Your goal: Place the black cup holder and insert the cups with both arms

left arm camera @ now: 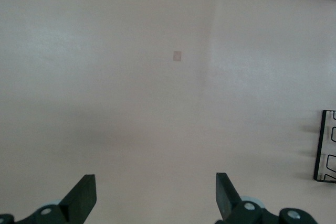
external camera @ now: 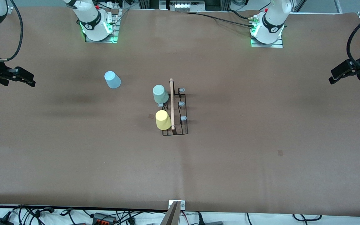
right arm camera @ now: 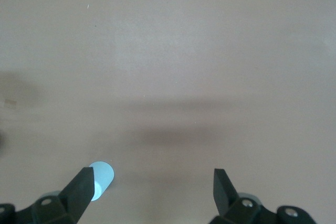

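Front view: the black cup holder (external camera: 175,107) stands mid-table, its wooden rod (external camera: 172,104) running toward the front camera. The green cup (external camera: 160,94) and the yellow cup (external camera: 163,120) sit upside down on pegs on the side toward the right arm's end; three pale pegs (external camera: 182,103) on the other side are bare. The blue cup (external camera: 112,79) lies apart on the table, toward the right arm's end. You will find it light, thin-walled and smooth, so pinch it gently across the tapered wall near mid-height; a hard squeeze would likely deform it. The right gripper (external camera: 27,79) and left gripper (external camera: 334,76) hang raised at the table's ends.

Left wrist view: the left jaws stand wide apart and empty; a corner of the rack shows at the edge.

Right wrist view: the right jaws are spread wide, empty, with the blue cup below one finger (right arm camera: 81,190).
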